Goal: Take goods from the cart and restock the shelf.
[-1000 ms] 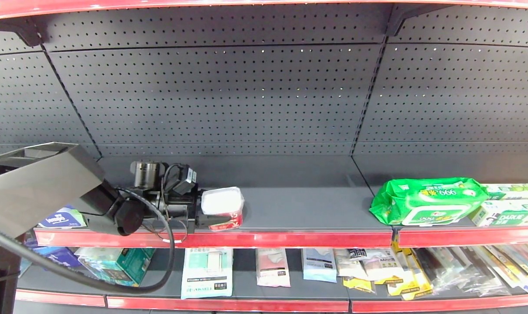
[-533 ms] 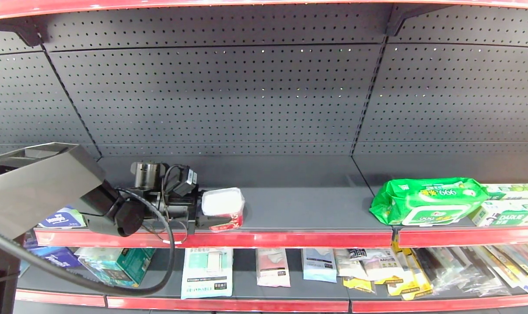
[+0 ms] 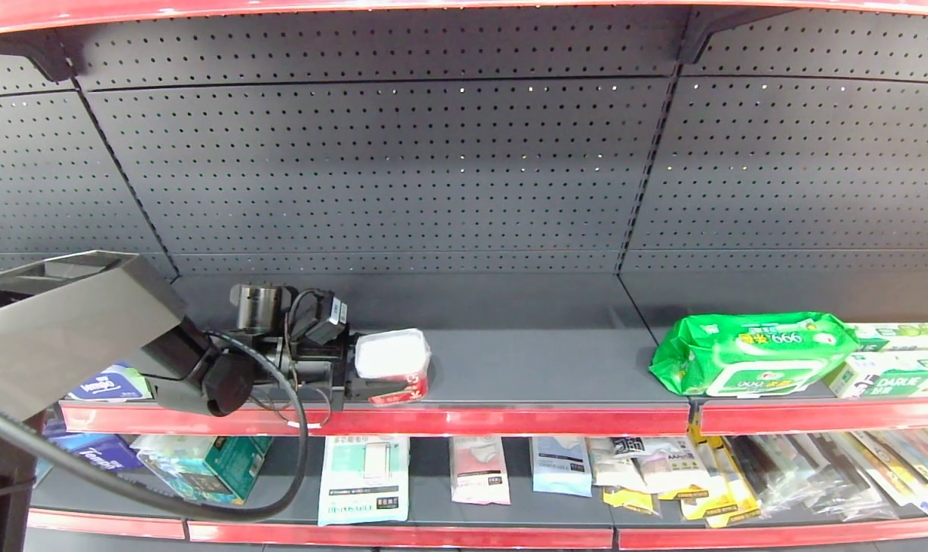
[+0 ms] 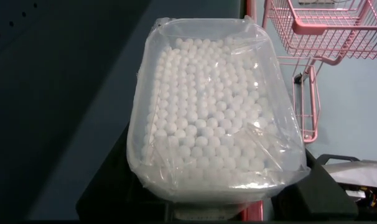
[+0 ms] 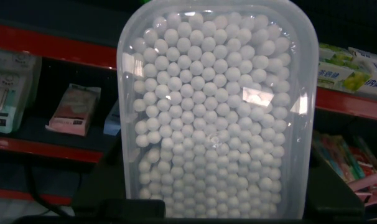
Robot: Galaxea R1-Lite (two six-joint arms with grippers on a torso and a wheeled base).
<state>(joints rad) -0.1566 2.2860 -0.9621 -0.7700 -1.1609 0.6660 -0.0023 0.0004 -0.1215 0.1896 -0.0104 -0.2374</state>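
The left jaws pinch a tub of white beads (image 3: 392, 360) by its end, low at the shelf (image 3: 525, 368) front, likely to set it flat. The right jaws pinch a 2nd tub (image 5: 216, 112) facing the shelves, probably next.

I see a dark grey shelf (image 3: 525, 368), red front strip (image 3: 509, 420), dot-perforated grey back panel (image 3: 387, 169). The tub (image 3: 391, 362): clear, white beads, red label. The second tub (image 5: 216, 112): clear, white beads. Green wipes pack (image 3: 755, 353). Pink cart (image 4: 325, 25).
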